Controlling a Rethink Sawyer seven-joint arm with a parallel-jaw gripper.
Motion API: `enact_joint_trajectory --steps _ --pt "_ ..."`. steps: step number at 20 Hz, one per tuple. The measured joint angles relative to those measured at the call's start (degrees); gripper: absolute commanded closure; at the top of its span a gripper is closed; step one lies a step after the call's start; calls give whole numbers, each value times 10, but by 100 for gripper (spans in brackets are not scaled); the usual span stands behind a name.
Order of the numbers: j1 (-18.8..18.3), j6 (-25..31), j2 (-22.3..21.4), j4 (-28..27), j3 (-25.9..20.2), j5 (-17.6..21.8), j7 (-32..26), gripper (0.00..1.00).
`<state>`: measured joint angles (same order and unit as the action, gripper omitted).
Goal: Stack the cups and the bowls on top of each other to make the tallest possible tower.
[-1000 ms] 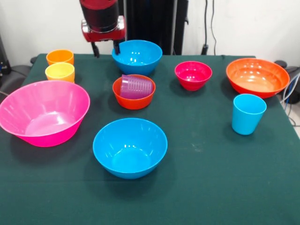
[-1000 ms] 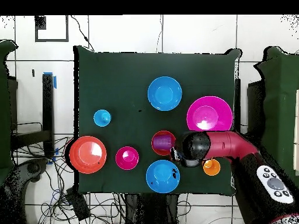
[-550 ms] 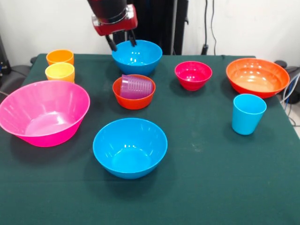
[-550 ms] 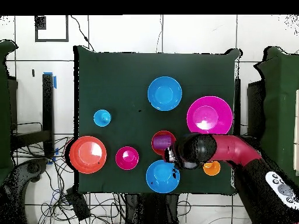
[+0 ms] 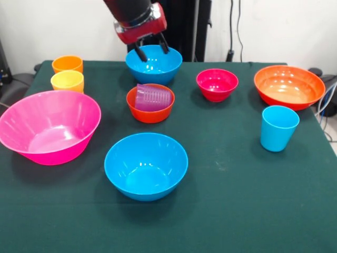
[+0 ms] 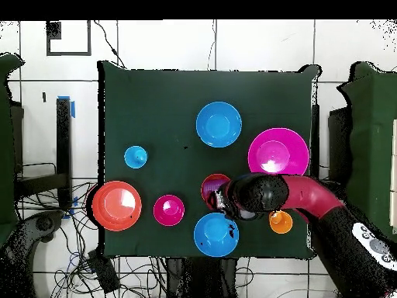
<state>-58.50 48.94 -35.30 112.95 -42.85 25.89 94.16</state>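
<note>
Over blue bowl [image 5: 154, 63] now, fingers [image 5: 141, 53].

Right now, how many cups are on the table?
4. The orange cup and yellow cup stand together at one table edge, the purple cup lies tilted inside the small orange bowl, and the light blue cup stands alone.

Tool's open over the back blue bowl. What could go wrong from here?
1. The tool hangs open at the far blue bowl; closing on that smooth curved rim, it may slip or tip the bowl.
2. The purple cup lies tilted inside the small orange bowl right beside it; a sideways move could knock both.
3. Stacking onto that bowl with the cup askew would likely sit unstable.
</note>
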Motion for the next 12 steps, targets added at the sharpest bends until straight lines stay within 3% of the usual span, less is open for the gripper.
enact_joint_trajectory --steps 12 --pt "1 -83 98 -6 -3 66 0 0"
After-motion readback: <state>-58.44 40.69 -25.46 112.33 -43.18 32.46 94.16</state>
